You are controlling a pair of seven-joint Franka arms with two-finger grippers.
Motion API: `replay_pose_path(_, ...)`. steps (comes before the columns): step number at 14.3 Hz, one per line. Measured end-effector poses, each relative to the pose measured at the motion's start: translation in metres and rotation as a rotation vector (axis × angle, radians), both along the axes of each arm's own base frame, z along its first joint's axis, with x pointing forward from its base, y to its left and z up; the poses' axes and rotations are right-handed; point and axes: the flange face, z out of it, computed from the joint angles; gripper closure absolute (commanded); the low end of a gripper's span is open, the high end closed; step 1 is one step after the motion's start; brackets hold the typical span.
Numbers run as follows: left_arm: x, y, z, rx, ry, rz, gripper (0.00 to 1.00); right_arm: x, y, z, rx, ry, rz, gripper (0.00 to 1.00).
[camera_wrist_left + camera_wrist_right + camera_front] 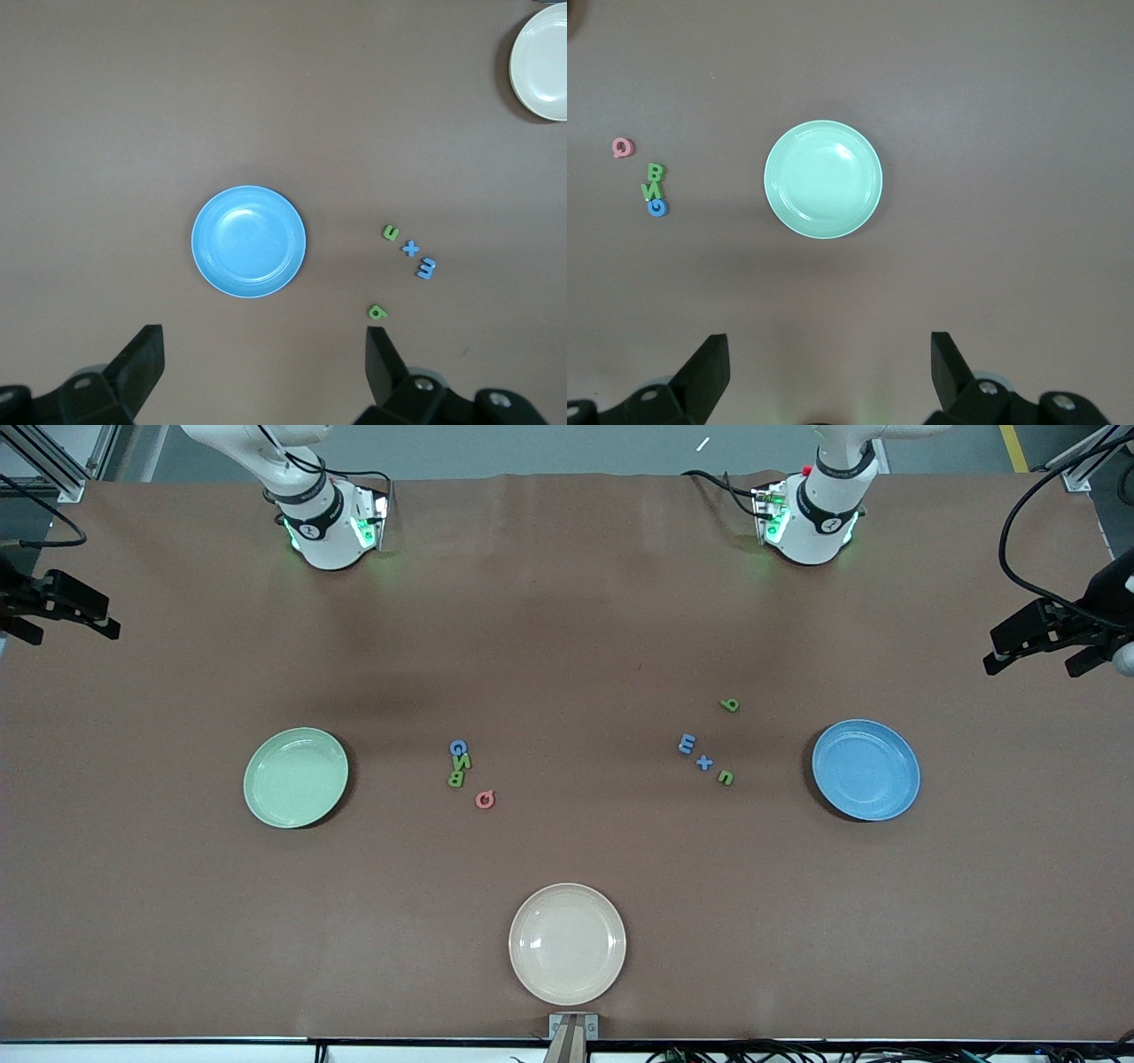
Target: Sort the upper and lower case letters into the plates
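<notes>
Cropping both open grippers (pixel 261 367) (pixel 828 367), fingertips visible

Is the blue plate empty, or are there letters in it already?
Empty. The blue plate shows only bare blue inside; the small letters lie beside it on the table.

We see the cream plate (pixel 542 62) cut off by the left wrist view's edge. Both arms' upper links run out of the front view. Only the fingertips (pixel 142 354) of the left gripper (pixel 261 359) and right gripper (pixel 828 363) show; their bodies are cropped.
</notes>
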Motion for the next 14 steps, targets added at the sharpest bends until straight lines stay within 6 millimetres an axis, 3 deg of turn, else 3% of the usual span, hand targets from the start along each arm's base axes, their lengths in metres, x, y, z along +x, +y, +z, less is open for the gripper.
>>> replay_pose_path(10,0.000,-0.002,0.000,0.000,0.000,-0.004,0.00,-0.003,0.000,-0.002,0.001,0.024,0.001,0.00)
replay_pose_path(13,0.008,-0.012,-0.020,-0.012,0.036,-0.019,0.00,-0.001,-0.003,-0.005,0.000,0.030,-0.004,0.00)
replay_pose_path(14,0.014,-0.019,-0.033,-0.023,0.056,-0.027,0.00,0.004,-0.003,-0.014,0.001,0.047,-0.006,0.00)
